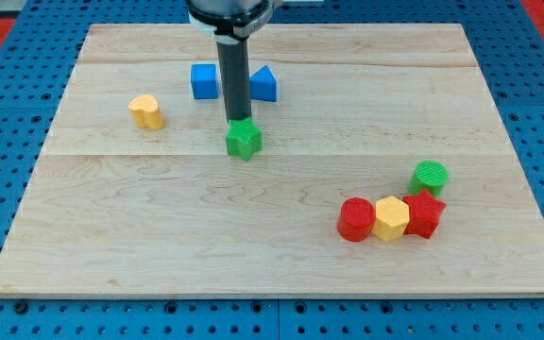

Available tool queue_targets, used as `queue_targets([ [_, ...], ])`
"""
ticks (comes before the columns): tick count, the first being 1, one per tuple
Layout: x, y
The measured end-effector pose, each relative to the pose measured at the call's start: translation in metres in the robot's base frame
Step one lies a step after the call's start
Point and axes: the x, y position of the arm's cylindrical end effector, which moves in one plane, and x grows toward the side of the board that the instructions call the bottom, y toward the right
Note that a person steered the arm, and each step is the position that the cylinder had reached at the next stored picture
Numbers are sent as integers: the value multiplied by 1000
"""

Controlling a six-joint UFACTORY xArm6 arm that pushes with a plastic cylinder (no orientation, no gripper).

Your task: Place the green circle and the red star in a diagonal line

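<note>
Green circle sits at the table's right side, touching the red star just below it. Left of the star, in a touching row, come a yellow hexagon and a red cylinder. Well apart, toward the view's top, my tip rests at the top edge of a green star; the tool is a plain rod, nothing to open and holding nothing. Behind the rod are a blue cube and a blue triangle; a yellow block lies left

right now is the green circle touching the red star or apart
Touching, it seems: the green circle sits against the red star at its upper edge, no board showing between them.
</note>
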Motion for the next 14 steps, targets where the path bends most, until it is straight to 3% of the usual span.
queue_targets([
  [3, 32, 307],
  [4, 103, 286],
  [5, 91, 207],
  [6, 57, 71],
  [7, 52, 70],
  [9, 47, 146],
  [10, 57, 224],
  [11, 133, 254],
  [12, 180, 252],
  [13, 181, 193],
  [14, 141, 205],
])
